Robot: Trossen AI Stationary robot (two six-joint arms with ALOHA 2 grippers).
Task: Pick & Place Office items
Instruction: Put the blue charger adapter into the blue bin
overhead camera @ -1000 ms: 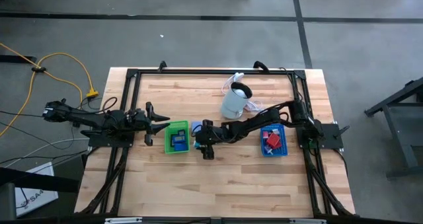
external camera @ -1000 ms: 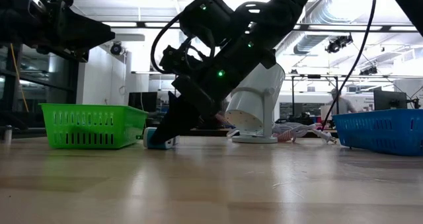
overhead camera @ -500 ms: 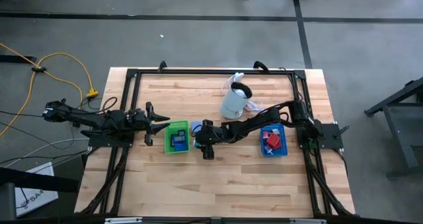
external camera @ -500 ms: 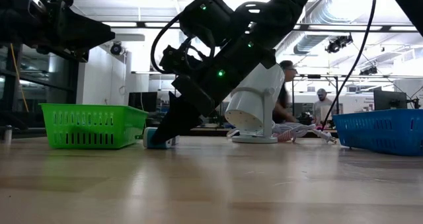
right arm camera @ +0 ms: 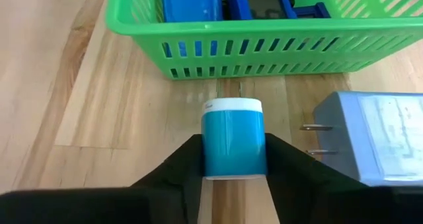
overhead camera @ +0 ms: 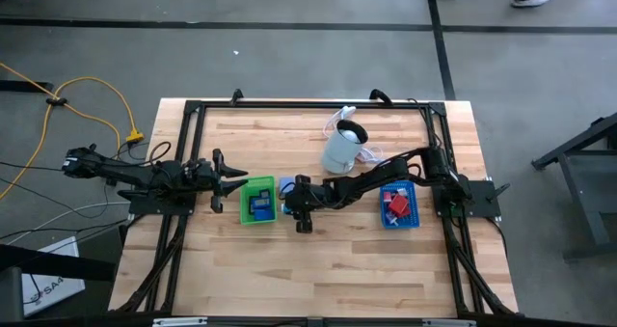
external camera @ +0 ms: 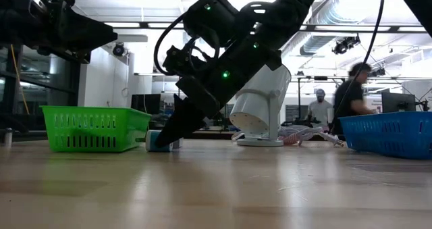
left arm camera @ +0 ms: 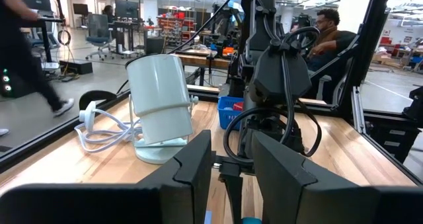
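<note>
We see the right end effector [right arm camera: 232, 159] clamped on a teal plug adapter [right arm camera: 232, 137] on the worktop [overhead camera: 328, 259], just beside the green tray [right arm camera: 264, 45] holding blue items [right arm camera: 192, 0]. The blue tray [overhead camera: 398, 205] holds red pieces [overhead camera: 396, 204]. The left end effector [overhead camera: 234, 183] hovers partly open, empty.

Floor: grey concrete [overhead camera: 289, 57] all around the table, crossed by dark lines
Cable: a yellow cord [overhead camera: 96, 91] loops on the floor at about 10 o'clock from the table
Table: pale wooden planks [overhead camera: 318, 269] in a black frame
Ceiling: bright strip lights and exposed ducts [external camera: 337, 13] at 1 o'clock in the low view
Furniture: desks, office chairs [left arm camera: 99, 39] and monitors far back
People: one walking [external camera: 351, 104], others seated or standing among the desks; shoes at 1 o'clock in the high view
</note>
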